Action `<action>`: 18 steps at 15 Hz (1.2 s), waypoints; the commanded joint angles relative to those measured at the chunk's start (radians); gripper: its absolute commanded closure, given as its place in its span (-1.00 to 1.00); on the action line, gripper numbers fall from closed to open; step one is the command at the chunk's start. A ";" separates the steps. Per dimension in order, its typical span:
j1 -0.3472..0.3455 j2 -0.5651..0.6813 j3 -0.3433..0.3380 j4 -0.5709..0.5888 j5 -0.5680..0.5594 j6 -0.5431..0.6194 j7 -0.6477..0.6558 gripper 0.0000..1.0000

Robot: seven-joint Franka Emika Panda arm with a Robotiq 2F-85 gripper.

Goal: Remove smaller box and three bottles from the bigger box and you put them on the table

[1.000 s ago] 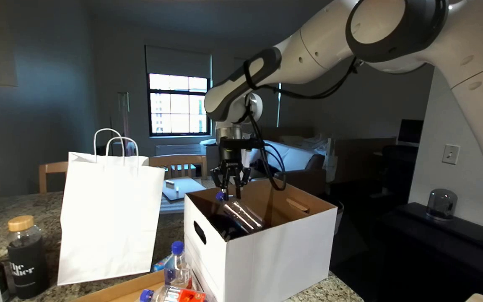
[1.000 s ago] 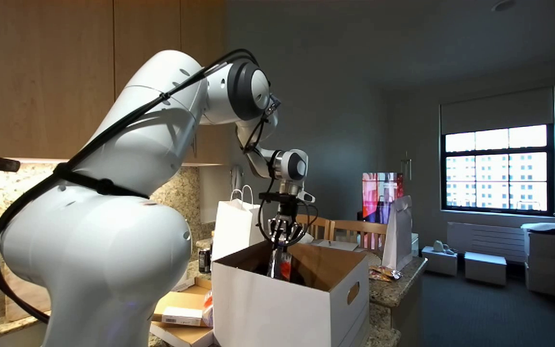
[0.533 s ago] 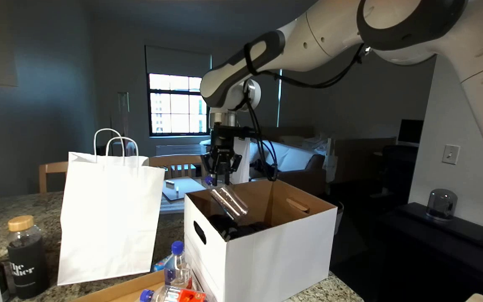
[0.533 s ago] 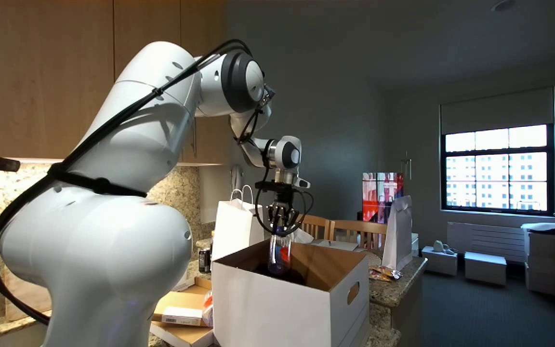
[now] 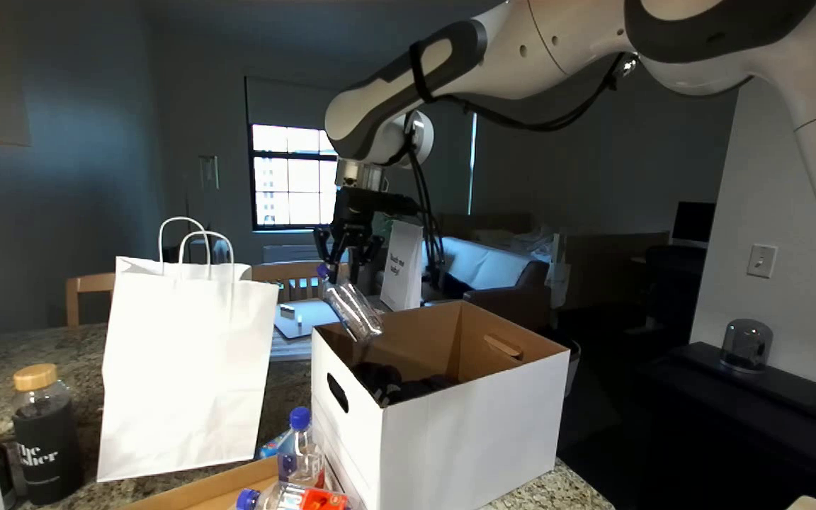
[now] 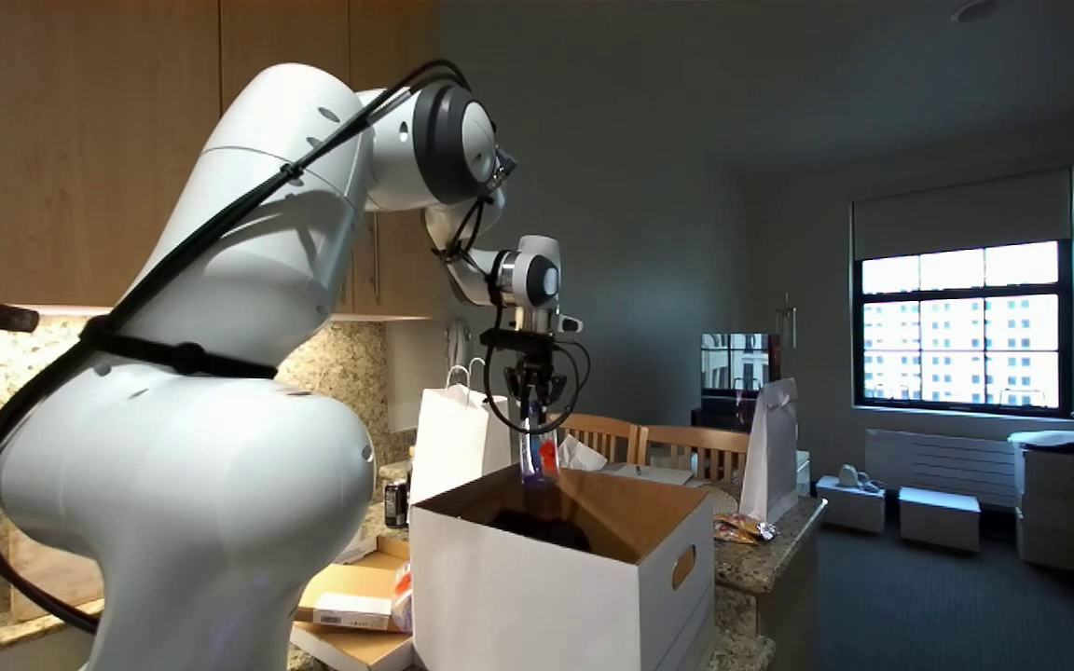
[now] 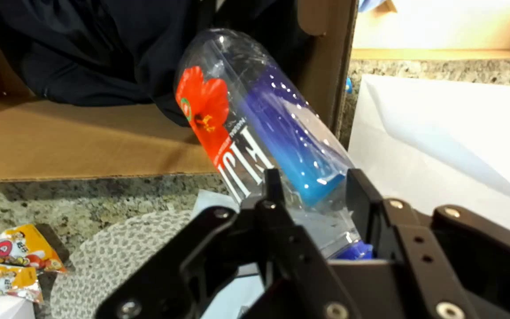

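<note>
A clear bottle with a blue cap and red flower label (image 7: 204,106) hangs slanted, base down. Around its neck end my gripper (image 7: 314,181) is shut, a finger on each side. In both exterior views this bottle (image 5: 355,315) is over the bigger box (image 5: 475,432), its base near rim height. Dark fabric (image 7: 91,57) lies inside that box. Outside, by its wall, one bottle (image 5: 299,457) stands and another (image 5: 312,500) lies on its side. Which thing is the smaller box I cannot tell. The table here looks like a speckled stone counter (image 5: 557,489).
Beside the bigger box, shallow open cardboard (image 6: 364,582) holds a slim white carton (image 6: 351,611). A tall white paper bag (image 5: 188,375) and a dark jar with wooden lid (image 5: 45,439) stand nearby. Snack packets (image 7: 16,250) and a woven mat (image 7: 117,261) lie on the counter.
The gripper has risen with the bottle, lifting it from inside the bigger box to about rim level, and shifted towards the tall paper bag. The bottles outside have not moved.
</note>
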 commanded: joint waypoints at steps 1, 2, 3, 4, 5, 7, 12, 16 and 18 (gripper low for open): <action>0.002 -0.074 0.023 -0.083 0.001 0.104 -0.036 0.70; 0.005 -0.090 0.031 -0.103 0.001 0.134 -0.038 0.70; 0.008 -0.104 0.037 -0.119 0.000 0.160 -0.039 0.70; 0.013 -0.121 0.043 -0.141 -0.001 0.195 -0.040 0.70; 0.017 -0.135 0.051 -0.160 0.004 0.225 -0.042 0.70; 0.025 -0.168 0.069 -0.206 0.014 0.281 -0.048 0.70; 0.069 -0.249 0.114 -0.341 -0.009 0.434 -0.019 0.70; 0.107 -0.289 0.147 -0.429 -0.020 0.496 0.001 0.70; 0.117 -0.310 0.163 -0.465 -0.009 0.525 0.002 0.70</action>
